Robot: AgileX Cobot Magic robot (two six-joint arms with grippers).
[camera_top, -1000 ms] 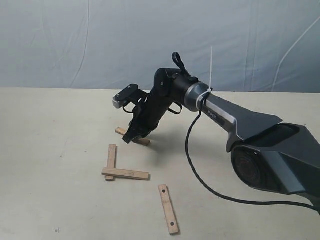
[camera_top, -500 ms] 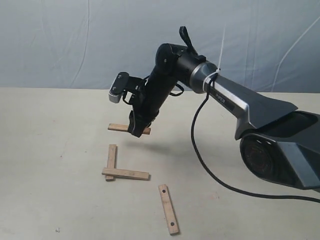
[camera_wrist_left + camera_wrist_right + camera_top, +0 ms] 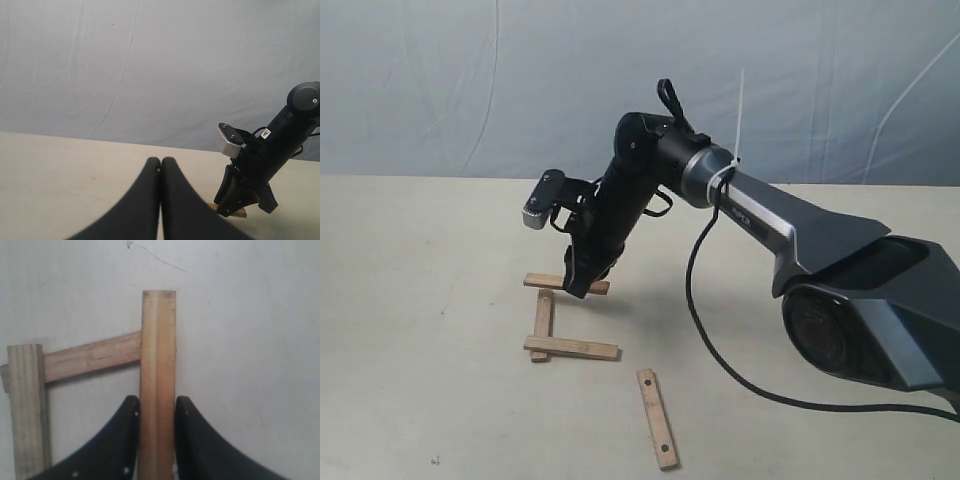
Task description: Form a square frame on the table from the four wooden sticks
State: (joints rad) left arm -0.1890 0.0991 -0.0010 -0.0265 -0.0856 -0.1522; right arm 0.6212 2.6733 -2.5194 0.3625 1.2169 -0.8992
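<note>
The laid stick (image 3: 92, 359) may be shoved askew if the carried stick (image 3: 158, 340), gripped in the right pincer (image 3: 156, 402), is lowered crooked.

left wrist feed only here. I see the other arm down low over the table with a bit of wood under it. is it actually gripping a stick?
Observer: Yes. The right wrist view shows the right gripper shut on the held stick, with one finger on each long edge.
Operator: Lined up with anything?
Observer: Its edge meets the end of a second stick, and a third stick crosses that one's far end, so the three make a U. I can't tell whether the held one rests on the second or hangs above it.
Operator: And the last one?
Observer: The fourth stick lies alone on the table, apart from the group, to its lower right in the exterior view.
</note>
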